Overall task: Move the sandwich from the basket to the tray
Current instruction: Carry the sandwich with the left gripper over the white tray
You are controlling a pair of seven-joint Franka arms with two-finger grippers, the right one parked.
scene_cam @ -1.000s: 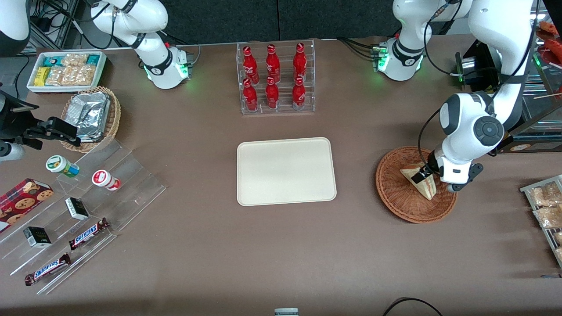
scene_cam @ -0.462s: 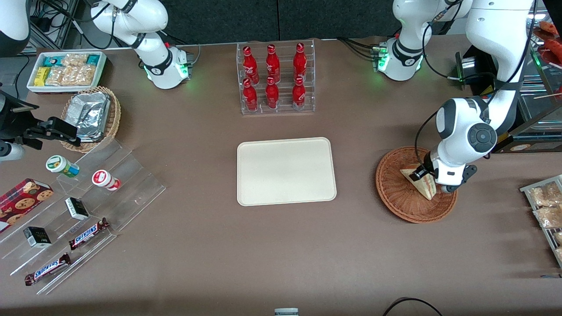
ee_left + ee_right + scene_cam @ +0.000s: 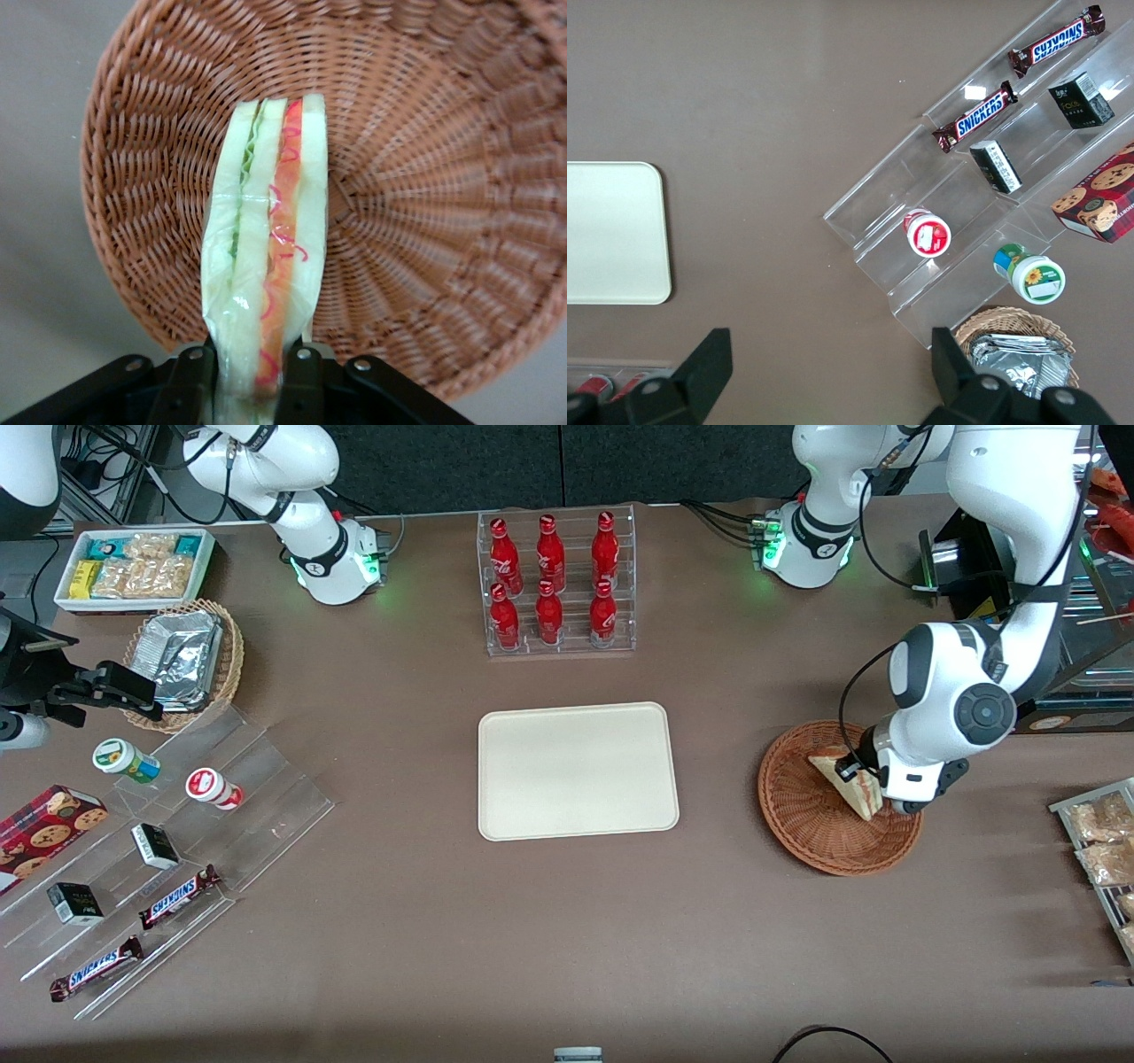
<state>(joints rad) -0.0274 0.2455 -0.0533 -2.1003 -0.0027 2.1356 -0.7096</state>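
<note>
Front view: gripper over the wicker basket, jaws closed on the sandwich; cream tray well apart, toward the parked arm's end. Left wrist view: fingers pinch the wrapped sandwich above the basket, filling stripe showing.

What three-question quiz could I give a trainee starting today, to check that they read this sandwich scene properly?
1. True or false: the left arm's end effector is shut on the wrapped triangular white-bread sandwich.
2. What lies on the flat cream-white rectangular tray? A) a bottle B) nothing C) a packet
3. Fill in: the sandwich is above the round reddish-brown wicker ___.

Key: 1 true; 2 B; 3 basket.
</note>
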